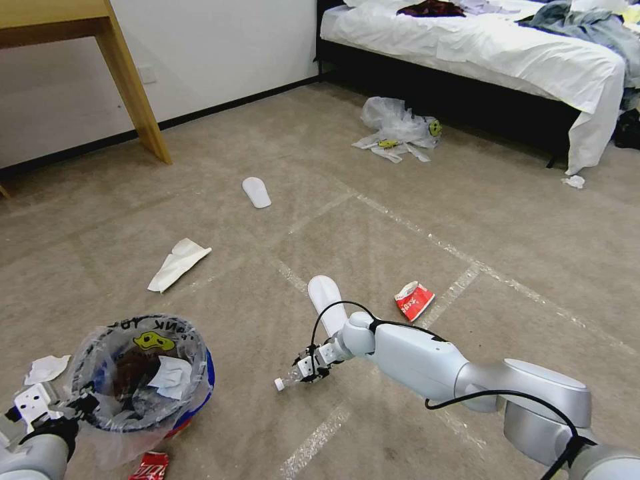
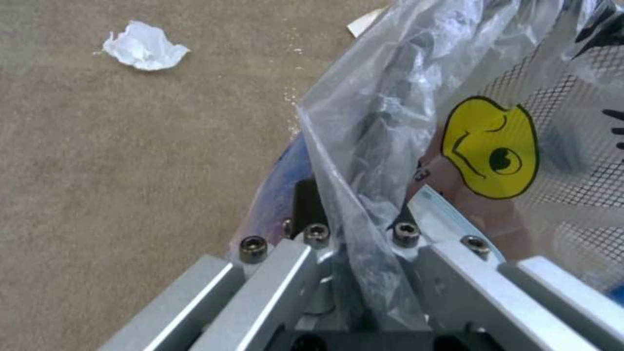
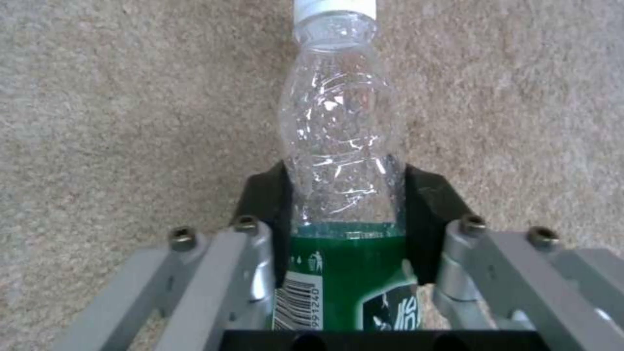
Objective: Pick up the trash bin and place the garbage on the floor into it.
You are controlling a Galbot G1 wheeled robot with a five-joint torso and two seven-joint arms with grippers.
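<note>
The trash bin [image 1: 143, 373], red with a blue band and a clear printed liner, is at my lower left with paper and dark litter inside. My left gripper [image 1: 63, 410] is shut on its rim and liner; the left wrist view shows the gripper [image 2: 354, 214] pinching the bin wall [image 2: 273, 185]. My right gripper [image 1: 310, 367] reaches down to the carpet floor [image 1: 467, 220] and is shut on a small plastic bottle [image 1: 287, 381]. In the right wrist view its black pads [image 3: 266, 195] squeeze the clear, green-labelled bottle [image 3: 341, 146], white cap pointing away.
Two white slippers [image 1: 257, 192] [image 1: 327, 303], a flat white paper [image 1: 177, 263], a crushed red can [image 1: 413, 300], a red wrapper [image 1: 150, 467], crumpled paper [image 1: 47, 368] and clear plastic bags [image 1: 400, 123] lie around. A bed [image 1: 500, 53] is far right, a wooden table leg [image 1: 137, 93] far left.
</note>
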